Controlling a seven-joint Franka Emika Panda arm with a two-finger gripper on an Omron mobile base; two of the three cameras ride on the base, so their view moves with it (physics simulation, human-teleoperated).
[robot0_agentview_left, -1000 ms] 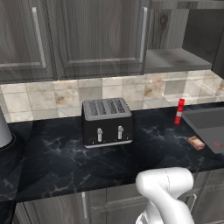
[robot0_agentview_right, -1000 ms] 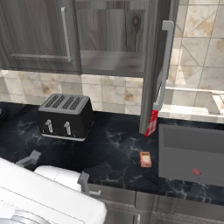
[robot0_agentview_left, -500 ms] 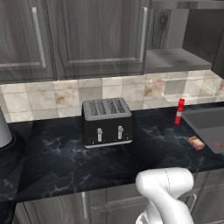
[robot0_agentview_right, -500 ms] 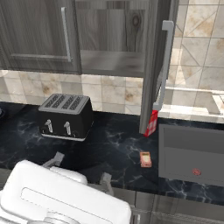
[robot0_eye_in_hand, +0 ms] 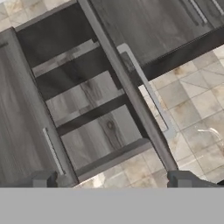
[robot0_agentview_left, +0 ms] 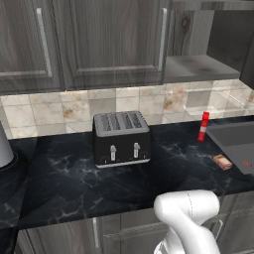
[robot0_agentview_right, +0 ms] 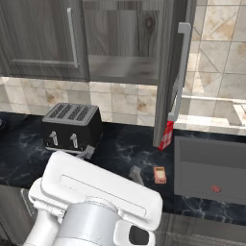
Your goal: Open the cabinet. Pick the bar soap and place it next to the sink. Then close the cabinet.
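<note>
I'm seeing a glossy white arm (robot0_agentview_left: pixel 187 213) with rounded links, a boxy white hand block (robot0_agentview_right: pixel 98 190) carrying a dark round port, and two small grey fingertips (robot0_agentview_right: pixel 136 174).

Dark wood-grain cabinet (robot0_agentview_right: pixel 120 43) with its right door swung open edge-on, pale shelf bare, small tan-pink bar soap (robot0_agentview_right: pixel 160 175) lying flat on the black marbled worktop just beside the dark grey sink (robot0_agentview_right: pixel 211 169).
</note>
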